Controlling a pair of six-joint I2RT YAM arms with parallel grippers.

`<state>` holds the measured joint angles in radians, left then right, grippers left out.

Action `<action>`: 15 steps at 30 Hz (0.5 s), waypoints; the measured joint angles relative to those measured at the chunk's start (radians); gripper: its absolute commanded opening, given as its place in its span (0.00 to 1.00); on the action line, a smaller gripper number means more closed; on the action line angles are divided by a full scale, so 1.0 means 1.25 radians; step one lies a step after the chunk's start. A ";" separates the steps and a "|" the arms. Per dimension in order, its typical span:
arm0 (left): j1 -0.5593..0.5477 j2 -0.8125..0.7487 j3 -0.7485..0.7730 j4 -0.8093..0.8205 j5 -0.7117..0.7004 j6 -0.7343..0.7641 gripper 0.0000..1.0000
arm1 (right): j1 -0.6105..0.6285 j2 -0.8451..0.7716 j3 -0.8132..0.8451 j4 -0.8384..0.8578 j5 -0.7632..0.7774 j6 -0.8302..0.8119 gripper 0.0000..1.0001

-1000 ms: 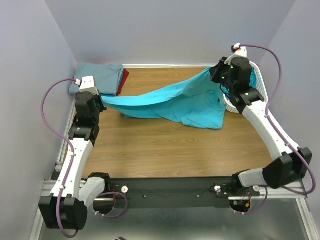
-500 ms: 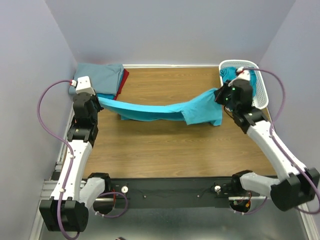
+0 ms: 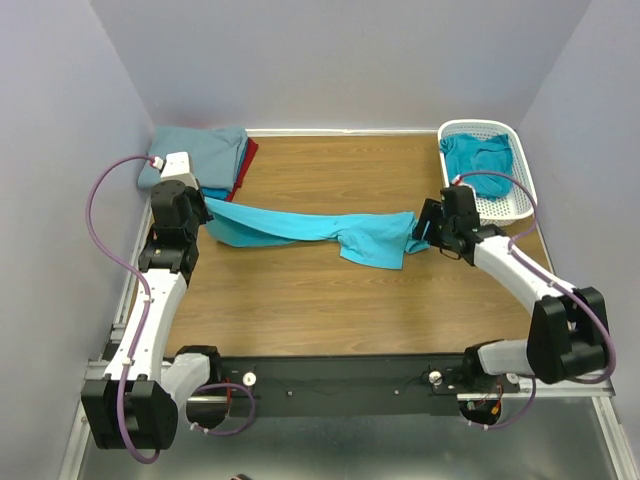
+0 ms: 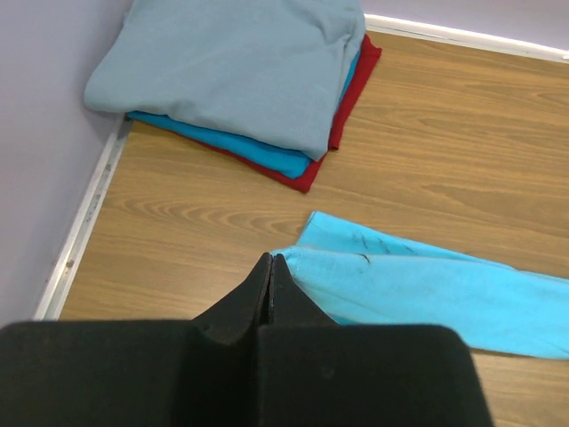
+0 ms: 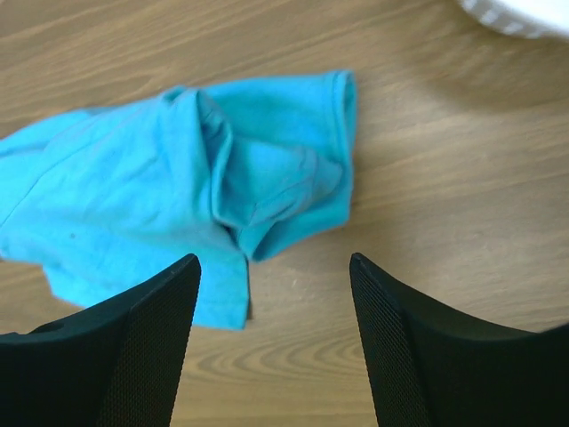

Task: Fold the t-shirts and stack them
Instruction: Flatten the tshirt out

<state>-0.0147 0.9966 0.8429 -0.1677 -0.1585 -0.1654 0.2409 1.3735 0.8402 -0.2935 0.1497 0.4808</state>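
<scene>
- The wooden table (image 3: 300, 300) fills the middle of the top view and serves as the folding surface.
- The turquoise t-shirt (image 3: 310, 227) lies across the centre as a long, narrow band from left to right. It is bunched and rumpled at its right end, so I judge it is not yet spread flat for folding.
- The folded stack (image 3: 205, 150) sits in the upper left corner, dusty grey-blue on top with blue and red edges showing beneath. It is tucked against the wall, probably to keep the centre free.
- The white basket (image 3: 505, 208) sits at the upper right and holds a deeper teal t-shirt (image 3: 478, 157), seemingly waiting its turn.
- The left gripper (image 4: 270, 258) has its fingers pressed together, pinching the turquoise t-shirt's left corner.
- The right gripper (image 5: 273, 260) hovers with its fingers spread apart above the crumpled sleeve end, holding nothing.
</scene>
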 measured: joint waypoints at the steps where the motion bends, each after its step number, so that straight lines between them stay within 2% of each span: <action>1: 0.000 0.000 0.000 0.000 0.004 0.000 0.00 | 0.000 -0.018 -0.015 0.005 -0.018 0.005 0.71; 8: 0.000 0.003 0.000 0.000 0.035 0.000 0.00 | 0.026 -0.061 -0.125 0.042 -0.133 0.043 0.66; 15: 0.000 0.003 0.000 0.000 0.046 0.000 0.00 | 0.052 -0.052 -0.140 0.059 -0.178 0.055 0.64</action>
<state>-0.0147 1.0008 0.8429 -0.1673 -0.1009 -0.1654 0.3058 1.3090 0.6647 -0.2199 -0.0731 0.5499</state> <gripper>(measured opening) 0.004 0.652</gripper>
